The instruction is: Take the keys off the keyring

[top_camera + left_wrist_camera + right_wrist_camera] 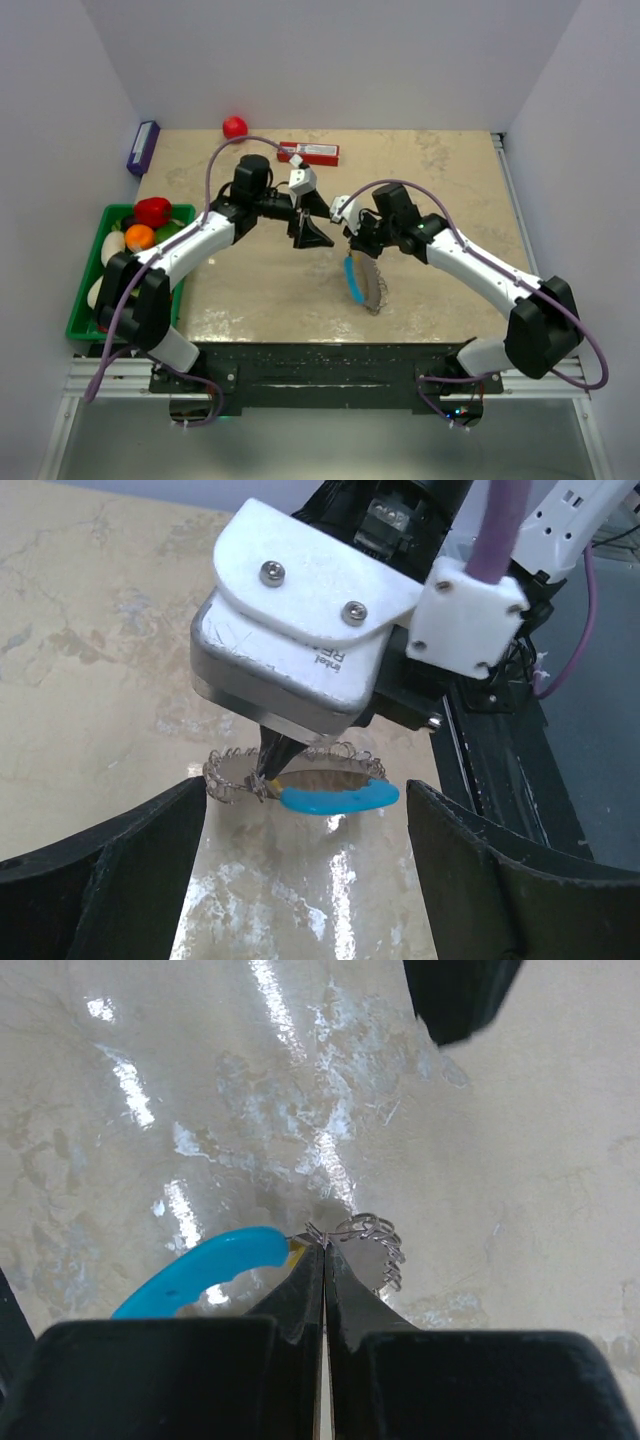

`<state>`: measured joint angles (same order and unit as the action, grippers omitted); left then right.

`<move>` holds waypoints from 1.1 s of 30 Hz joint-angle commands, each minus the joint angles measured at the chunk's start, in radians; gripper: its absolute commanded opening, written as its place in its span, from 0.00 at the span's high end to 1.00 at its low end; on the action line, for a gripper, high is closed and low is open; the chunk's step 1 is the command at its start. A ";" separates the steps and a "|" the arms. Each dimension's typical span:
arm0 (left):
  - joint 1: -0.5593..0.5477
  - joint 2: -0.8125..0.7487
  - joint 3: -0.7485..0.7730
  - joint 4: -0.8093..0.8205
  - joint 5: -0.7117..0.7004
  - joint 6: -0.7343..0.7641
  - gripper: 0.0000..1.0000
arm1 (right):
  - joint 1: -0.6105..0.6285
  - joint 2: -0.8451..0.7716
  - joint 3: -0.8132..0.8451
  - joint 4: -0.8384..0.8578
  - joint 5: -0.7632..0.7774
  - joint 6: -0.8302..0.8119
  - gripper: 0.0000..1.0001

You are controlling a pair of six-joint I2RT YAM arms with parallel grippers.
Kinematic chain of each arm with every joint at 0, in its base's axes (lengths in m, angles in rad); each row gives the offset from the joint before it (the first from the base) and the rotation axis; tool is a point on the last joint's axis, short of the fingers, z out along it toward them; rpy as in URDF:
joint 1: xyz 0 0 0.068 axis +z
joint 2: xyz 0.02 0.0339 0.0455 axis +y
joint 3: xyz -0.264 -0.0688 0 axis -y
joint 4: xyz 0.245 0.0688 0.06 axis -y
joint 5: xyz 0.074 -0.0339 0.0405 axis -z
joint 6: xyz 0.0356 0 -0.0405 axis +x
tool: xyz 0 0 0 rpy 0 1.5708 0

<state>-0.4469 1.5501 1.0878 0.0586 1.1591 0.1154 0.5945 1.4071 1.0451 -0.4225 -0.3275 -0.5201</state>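
Observation:
The keyring (366, 283) is a loop of silvery coiled wire with a light-blue curved segment (337, 798). My right gripper (325, 1250) is shut on the wire where it meets the blue segment (200, 1272) and holds the loop just above the table. A tiny brass-yellow piece, the keys (274, 783), sits at that pinch point, also visible as the keys (298, 1248) beside the right fingertips. My left gripper (305, 880) stands open and faces the loop, its fingers (100, 870) wide on either side and short of it. In the top view the left gripper (315, 220) is left of the right gripper (356, 252).
A green bin (85, 300) of toy fruit stands at the left table edge. A red ball (234, 127), a red box (308, 153) and a purple box (143, 147) lie along the back. The two arms nearly meet at the table's middle.

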 commanded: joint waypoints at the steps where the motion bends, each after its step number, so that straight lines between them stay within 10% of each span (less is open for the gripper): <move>1: -0.015 0.062 0.041 0.023 -0.048 -0.010 0.15 | -0.013 -0.071 0.032 0.002 -0.056 -0.026 1.00; 33: -0.105 0.139 0.093 0.179 -0.075 -0.200 0.28 | -0.093 -0.165 0.061 -0.018 -0.174 -0.067 1.00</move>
<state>-0.5461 1.7336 1.1698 0.1841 1.1126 -0.0658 0.5034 1.2510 1.0843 -0.4850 -0.4759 -0.5911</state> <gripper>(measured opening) 0.727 0.010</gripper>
